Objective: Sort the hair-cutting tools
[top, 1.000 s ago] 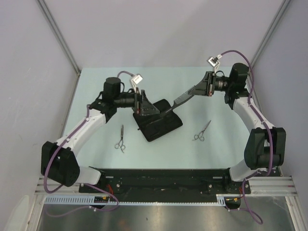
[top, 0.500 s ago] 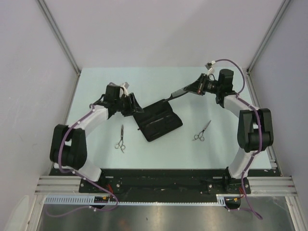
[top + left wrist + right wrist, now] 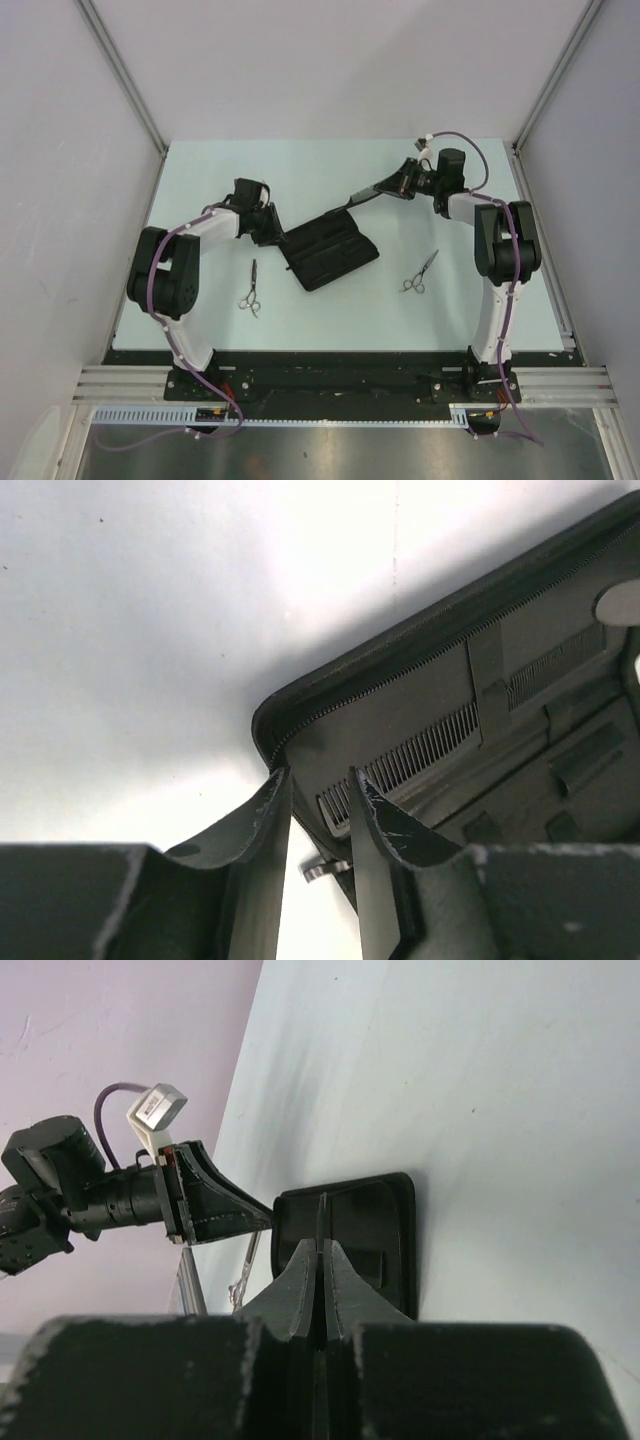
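The black comb sits in my right gripper, whose fingers are pressed flat together on its outer end. From that wrist I see it only edge-on, as a thin dark line, so I judge it a comb rather than know it. Its long axis runs from my right fingertips down and to the left, and its free end reaches the far corner of the open case; I cannot tell whether it touches. The case lies flat in the middle of the table, and its long side runs roughly the same way as the comb. The coming move therefore seems to be a slide along the comb's own length, inward over the straps, not a turn. Another comb is already tucked under a strap inside. At the opposite, left corner is my left gripper, fingers part-way apart and standing astride the zippered rim, one outside and one over the lining. I see a gap, so I judge the rim not yet pinched. That corner is the left arm's to steady; the comb belongs to the right. Both pairs of scissors lie loose on the table on the near side, one left of the case, one right of it.
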Robot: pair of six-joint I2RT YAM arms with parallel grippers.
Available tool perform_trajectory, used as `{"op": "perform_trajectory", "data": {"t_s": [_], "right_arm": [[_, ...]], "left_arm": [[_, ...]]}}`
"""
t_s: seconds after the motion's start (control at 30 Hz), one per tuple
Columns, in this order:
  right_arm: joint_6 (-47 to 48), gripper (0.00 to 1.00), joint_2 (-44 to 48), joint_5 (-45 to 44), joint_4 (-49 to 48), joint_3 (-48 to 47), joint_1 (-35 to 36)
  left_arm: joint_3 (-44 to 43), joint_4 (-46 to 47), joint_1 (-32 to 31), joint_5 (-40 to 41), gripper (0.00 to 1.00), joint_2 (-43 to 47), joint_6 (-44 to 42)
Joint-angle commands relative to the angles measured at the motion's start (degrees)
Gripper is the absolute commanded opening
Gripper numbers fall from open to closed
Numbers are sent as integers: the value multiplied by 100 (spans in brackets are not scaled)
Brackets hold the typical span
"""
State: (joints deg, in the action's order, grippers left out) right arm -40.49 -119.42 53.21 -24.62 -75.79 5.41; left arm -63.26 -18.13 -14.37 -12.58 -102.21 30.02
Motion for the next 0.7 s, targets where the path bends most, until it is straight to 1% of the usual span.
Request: {"op": "perform_trajectory", "data": {"t_s": [0.0,0.17,0.43,0.57,0.67], "right_arm": [[234,0,-336,40,-17,-506,65],[375,0,-662,180,282,-753,74],[770,0,-1013,269,941,-1113,180],[1104,0,-1233,146,1539,-1534,364],[1070,0,-1303,58,1469,-1544,417]], "left_arm": [[-283,73,4,396,34,-228,-40],[-309,73,-4,485,31,-413,-5],[-283,73,-4,572,31,-440,-102],[-292,64,-4,555,31,-440,-145],[-300,81,-4,511,31,-431,-181]]}}
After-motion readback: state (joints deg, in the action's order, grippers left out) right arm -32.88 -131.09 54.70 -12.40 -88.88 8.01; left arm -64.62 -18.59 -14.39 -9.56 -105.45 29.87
